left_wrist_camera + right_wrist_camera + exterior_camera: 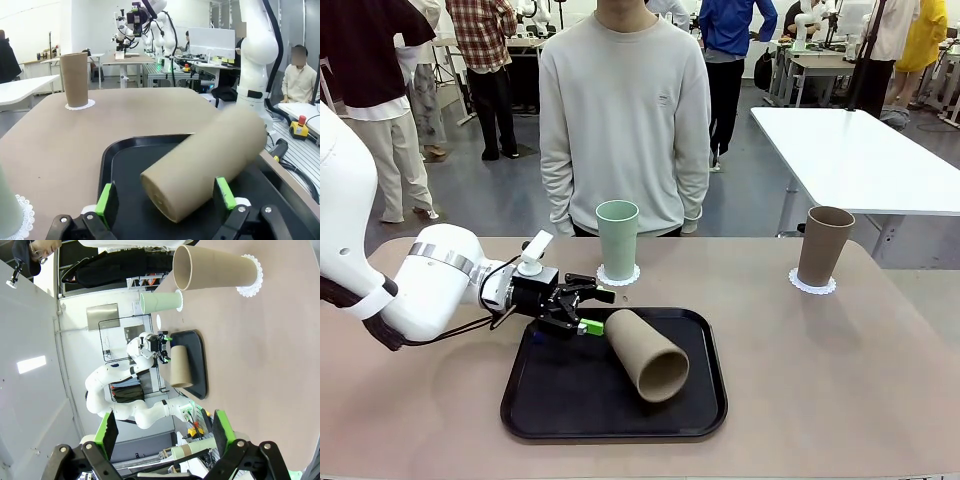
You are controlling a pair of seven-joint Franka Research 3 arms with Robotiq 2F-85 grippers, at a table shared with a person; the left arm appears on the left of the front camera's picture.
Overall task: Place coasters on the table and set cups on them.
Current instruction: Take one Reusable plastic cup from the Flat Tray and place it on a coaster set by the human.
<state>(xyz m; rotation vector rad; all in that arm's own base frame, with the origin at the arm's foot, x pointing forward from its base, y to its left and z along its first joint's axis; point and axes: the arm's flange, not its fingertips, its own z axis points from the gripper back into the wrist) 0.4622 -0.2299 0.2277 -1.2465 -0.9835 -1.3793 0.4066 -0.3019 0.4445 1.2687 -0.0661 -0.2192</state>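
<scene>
A tan cup [645,355] lies on its side in the black tray [550,400], mouth toward me. My left gripper [582,312] hovers low at its closed end. In the left wrist view the gripper [165,196] is open, and the cup's base [210,160] sits between the green pads with a gap on each side. A mint cup [617,240] stands on a coaster [618,276] behind the tray. Another tan cup [825,245] stands on a coaster [813,286] at the right of the table [820,380]. My right gripper [165,430] is open and holds nothing, high above the table.
A person [625,110] stands at the table's far edge behind the mint cup, hands out of sight. A glossy white table [860,150] stands at the back right. Bare tabletop lies right of the tray and along the front edge.
</scene>
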